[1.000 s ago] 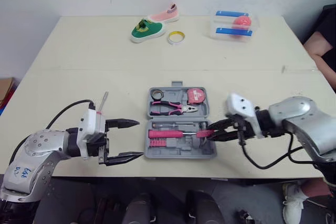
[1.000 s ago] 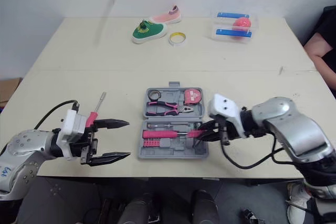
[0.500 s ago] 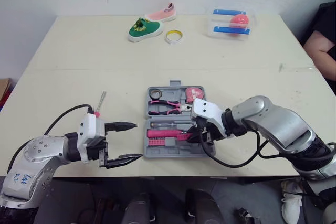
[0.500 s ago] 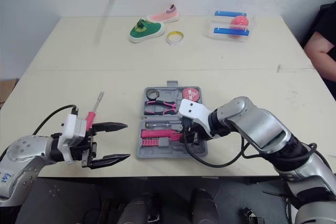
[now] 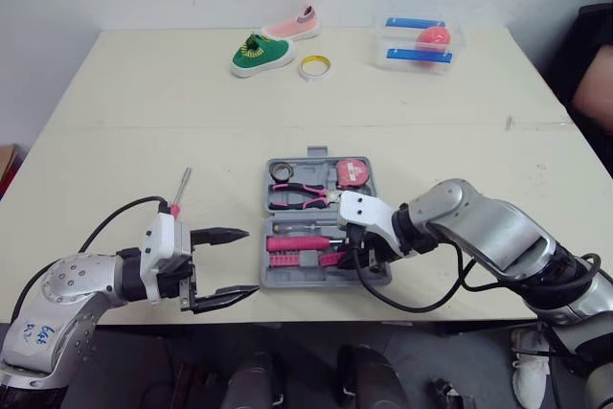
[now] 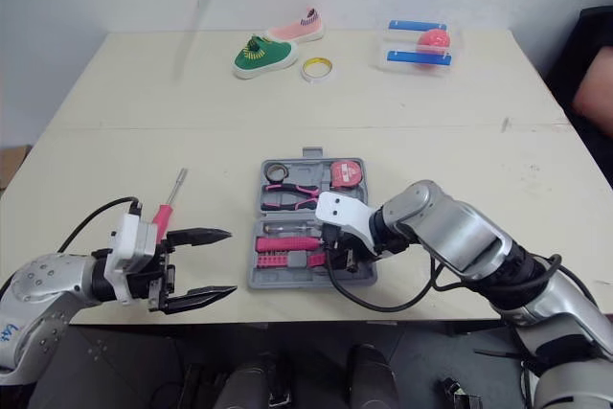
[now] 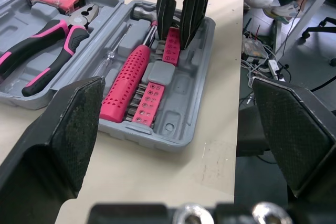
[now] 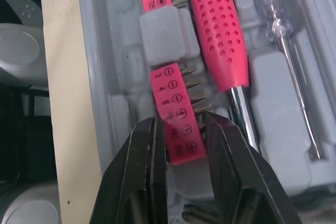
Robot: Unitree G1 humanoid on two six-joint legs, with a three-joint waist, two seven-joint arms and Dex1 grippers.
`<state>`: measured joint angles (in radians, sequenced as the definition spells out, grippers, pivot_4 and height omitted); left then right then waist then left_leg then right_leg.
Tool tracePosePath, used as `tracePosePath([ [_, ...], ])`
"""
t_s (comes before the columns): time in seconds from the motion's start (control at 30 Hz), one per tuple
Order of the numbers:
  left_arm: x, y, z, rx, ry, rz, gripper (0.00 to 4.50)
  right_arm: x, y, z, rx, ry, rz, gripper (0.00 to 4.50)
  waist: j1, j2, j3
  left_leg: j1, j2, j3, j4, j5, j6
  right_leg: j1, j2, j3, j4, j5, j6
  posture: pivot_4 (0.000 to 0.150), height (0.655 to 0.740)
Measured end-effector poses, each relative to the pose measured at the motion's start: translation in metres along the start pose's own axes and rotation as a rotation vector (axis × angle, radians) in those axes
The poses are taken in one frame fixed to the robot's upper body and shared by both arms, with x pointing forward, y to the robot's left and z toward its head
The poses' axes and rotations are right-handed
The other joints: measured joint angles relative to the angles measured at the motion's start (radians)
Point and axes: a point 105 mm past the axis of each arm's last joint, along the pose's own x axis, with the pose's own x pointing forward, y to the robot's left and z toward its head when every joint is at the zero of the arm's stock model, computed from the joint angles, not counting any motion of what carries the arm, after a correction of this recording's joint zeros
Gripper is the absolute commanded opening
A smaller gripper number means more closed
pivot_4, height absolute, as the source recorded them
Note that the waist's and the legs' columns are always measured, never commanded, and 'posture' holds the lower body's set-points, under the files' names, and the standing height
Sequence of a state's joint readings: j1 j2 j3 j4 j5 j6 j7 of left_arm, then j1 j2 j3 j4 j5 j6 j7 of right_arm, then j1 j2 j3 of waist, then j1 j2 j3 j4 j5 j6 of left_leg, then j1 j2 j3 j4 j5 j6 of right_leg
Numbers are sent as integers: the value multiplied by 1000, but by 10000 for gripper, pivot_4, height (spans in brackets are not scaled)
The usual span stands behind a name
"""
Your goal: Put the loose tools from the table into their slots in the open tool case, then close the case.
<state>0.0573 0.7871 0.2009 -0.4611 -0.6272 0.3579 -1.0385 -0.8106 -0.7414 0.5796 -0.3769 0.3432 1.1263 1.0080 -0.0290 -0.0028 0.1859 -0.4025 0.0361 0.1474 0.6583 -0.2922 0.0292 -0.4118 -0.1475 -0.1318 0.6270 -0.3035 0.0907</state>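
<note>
Left eye view, tool case (image 5: 324, 225): grey, lid laid flat open, at 6 o'clock on the tabletop (image 5: 144, 93); its near rim lies just inside the tabletop's near edge.
Open room: bare tabletop runs from the case toward 12 o'clock and toward 3 o'clock.
Far edge: green shoe (image 5: 254, 53), pink shoe (image 5: 290, 24), tape ring (image 5: 313, 66) and clear box (image 5: 422, 42) sit well apart from the case, between 11 and 1 o'clock.
Right edge: a person's arm (image 5: 596, 93) shows at 2 o'clock.
Right pincer (image 8: 178, 121): down inside the case's near half, closed narrowly on the end of a pink bit strip (image 8: 169, 85).
Bit strip: numbered pink bar with metal bits, lying beside the pink dotted hammer handle (image 5: 292, 242).
Case, far half: pliers (image 5: 306, 193) with pink-and-black grips, pink tape measure (image 5: 351, 173).
Left pincer (image 5: 249, 261): spread wide, holding nothing, at 9 o'clock from the case, over the near edge.
Loose screwdriver (image 5: 179, 193): thin shaft, red handle, on the tabletop at 10 o'clock from the case, apart from it.
</note>
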Motion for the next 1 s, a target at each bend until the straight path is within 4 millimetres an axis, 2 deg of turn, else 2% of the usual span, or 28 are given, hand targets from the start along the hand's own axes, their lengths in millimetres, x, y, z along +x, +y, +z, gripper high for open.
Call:
tracePosePath([
  [0.4,-3,0,-1,-5,4,14,45000,5,-1,3,45,-10,-7,7098,-4,-3,-2,0,2,0,0,0,-1,0,2,0,0,0,-1,1500,7400],
  [0.47,-3,0,-1,-5,4,14,45000,5,-1,3,35,-13,-12,17367,-4,-4,-2,0,2,0,0,0,-1,0,2,0,0,0,-1,1500,7400],
  [0.5,-3,0,-1,-6,4,14,45000,5,-1,3,34,-24,-16,20144,-4,-4,-2,0,2,0,0,0,-1,0,2,0,0,0,-1,1500,7400],
  [0.6,-4,-1,-4,-16,8,17,45000,1,4,2,43,-58,25,34881,0,-4,-2,0,2,0,0,0,-1,0,2,0,-1,0,-1,1500,7400],
  [0.77,-5,-1,-3,-25,5,25,45000,-32,-5,5,-14,-116,-4,34881,2,-4,-2,-1,1,0,0,-1,1,0,0,0,-1,1,-1,1500,7400],
  [0.87,-5,-1,-2,-25,2,27,45000,-45,-4,15,-88,-233,16,34881,2,-4,-2,-1,1,0,0,-1,0,0,1,0,-2,1,-1,1500,7400],
  [0.97,-5,1,0,-16,-4,39,45000,-45,5,12,-142,-422,126,26522,3,-5,-2,0,1,0,0,-1,0,2,3,-1,-2,1,0,1500,7400],
  [1.0,-5,2,0,-14,-5,42,45000,-44,6,9,-149,-440,140,26522,4,-5,-2,0,1,0,0,-1,0,2,3,-1,-2,1,0,1500,7400],
])
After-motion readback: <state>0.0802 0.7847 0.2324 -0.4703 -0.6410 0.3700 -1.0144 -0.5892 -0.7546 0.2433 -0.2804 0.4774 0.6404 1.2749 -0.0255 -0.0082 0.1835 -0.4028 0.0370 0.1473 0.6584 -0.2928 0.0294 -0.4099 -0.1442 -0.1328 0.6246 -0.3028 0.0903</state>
